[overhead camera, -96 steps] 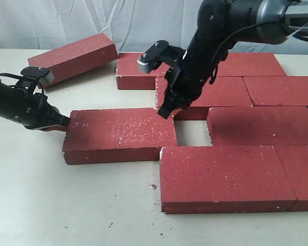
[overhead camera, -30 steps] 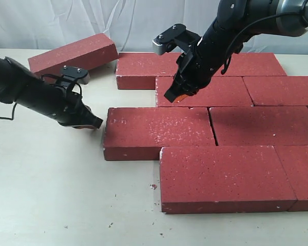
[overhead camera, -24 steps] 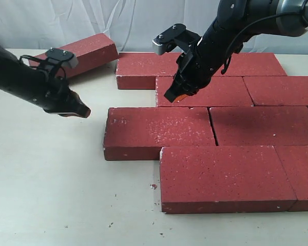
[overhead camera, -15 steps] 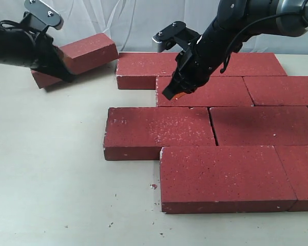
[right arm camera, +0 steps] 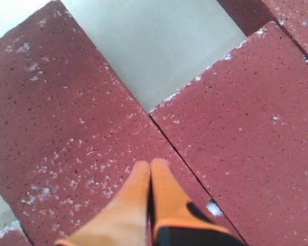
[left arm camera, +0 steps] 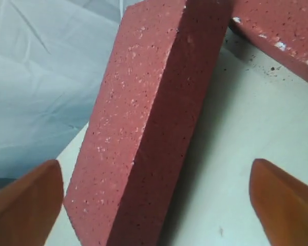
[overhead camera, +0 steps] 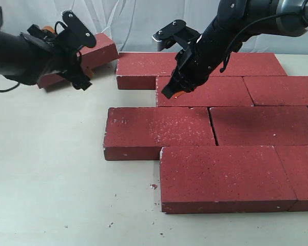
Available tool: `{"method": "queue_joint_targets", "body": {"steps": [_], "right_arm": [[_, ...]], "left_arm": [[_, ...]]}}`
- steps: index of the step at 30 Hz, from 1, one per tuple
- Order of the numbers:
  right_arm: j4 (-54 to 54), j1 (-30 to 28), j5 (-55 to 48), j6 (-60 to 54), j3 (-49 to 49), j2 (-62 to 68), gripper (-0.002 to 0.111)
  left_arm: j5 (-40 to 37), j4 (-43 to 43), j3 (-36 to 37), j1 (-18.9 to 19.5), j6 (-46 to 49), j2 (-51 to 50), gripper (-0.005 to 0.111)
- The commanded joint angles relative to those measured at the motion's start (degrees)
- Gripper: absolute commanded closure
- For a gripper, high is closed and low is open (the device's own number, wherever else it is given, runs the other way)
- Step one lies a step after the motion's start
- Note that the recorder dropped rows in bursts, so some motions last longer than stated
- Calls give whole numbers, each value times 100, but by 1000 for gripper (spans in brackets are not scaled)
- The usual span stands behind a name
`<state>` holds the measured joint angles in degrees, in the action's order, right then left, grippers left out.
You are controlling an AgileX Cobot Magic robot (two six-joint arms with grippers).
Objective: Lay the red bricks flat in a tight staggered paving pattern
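One loose red brick [overhead camera: 100, 48] lies apart, beside the wide-open, empty left gripper [overhead camera: 84, 59]. All other red bricks [overhead camera: 159, 130] lie flat in tight rows, under the right gripper [overhead camera: 170, 94], pinched closed and empty.

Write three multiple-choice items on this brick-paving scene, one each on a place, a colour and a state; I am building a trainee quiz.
1. Where is the loose brick?
A) stacked on the front row
B) askew at far left, by the left gripper
C) upright mid-table

2. Colour of the fingertips?
A) blue
B) orange
C) white

3. State of the right gripper?
A) wide open
B) shut on a brick
C) shut, empty

1 B: it lies angled at the rows' far left end.
2 B: both wrist views show orange tips.
3 C: its tips meet above the laid bricks.
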<state>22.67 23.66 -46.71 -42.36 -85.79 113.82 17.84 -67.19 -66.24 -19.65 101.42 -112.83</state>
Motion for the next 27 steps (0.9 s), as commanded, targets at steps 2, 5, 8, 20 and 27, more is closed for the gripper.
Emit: {"method": "queue_joint_targets", "body": {"steps": [2,5,8,20,27], "right_arm": [[41,-27,56,-42,-16,-27,109],[41,-27,56,-42,-16,-27,109],[41,-27,56,-42,-16,-27,109],[89,-27,34,-42,-16,-27,109],[115,-27,45,-42,-16,-27,109]], "left_arm": [[495,130,-300,-310,-130,-526,16],[897,142,-506,-338,-138,-794,16],[950,240,-697,-328,-138,-1022,16],[1458,378,-1485,-328,-95,-1771,16],[1640,378,-1798,-328,-38,-2158,16]]}}
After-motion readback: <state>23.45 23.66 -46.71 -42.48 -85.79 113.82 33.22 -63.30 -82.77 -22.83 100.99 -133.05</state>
